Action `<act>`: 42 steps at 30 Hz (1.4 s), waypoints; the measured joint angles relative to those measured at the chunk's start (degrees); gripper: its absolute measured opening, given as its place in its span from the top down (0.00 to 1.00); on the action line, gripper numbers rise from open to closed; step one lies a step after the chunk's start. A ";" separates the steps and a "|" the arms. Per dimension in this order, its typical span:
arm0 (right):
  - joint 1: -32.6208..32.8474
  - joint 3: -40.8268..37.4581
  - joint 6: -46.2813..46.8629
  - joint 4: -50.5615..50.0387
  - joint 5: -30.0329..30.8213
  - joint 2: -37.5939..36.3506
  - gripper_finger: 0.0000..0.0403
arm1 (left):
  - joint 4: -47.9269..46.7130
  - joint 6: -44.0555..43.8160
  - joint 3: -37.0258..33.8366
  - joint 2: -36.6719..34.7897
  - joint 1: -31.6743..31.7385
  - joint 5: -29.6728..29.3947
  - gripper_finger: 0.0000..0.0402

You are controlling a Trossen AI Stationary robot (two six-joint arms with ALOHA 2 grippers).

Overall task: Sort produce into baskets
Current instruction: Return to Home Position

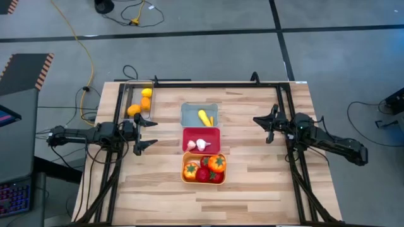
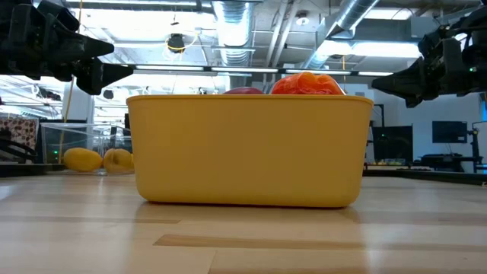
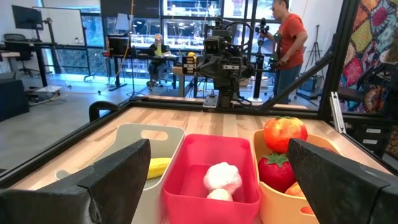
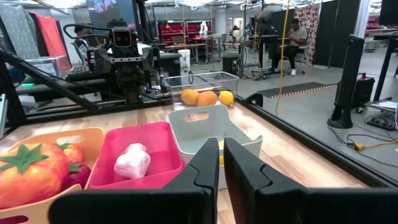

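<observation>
table: light wood planks (image 1: 252, 189), black frame rails (image 1: 208, 84) along its edges
floor: grey (image 1: 189, 57); I saw a yellow cable (image 1: 91, 63) running across it toward the table's left side
left of table: keyboard (image 1: 12, 197), hazard-striped board (image 1: 25, 63)
room: person in a red shirt (image 3: 289, 43) stood beyond the table; another person (image 3: 155, 53) sat at a desk; whiteboard (image 3: 65, 25) nearby
overhead: ceiling ducts (image 2: 236, 15)

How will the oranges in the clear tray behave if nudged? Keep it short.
The oranges look round and smooth, so a nudge would likely roll them until the clear tray stops them. They seem small rigid toys, probably light and stiff. Their curved skin might slip in a pinch grip.
</observation>
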 joint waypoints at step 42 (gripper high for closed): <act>0.00 -0.04 0.00 -0.02 -0.02 -0.02 0.87 | -0.02 -0.04 0.00 1.98 -0.01 0.13 0.09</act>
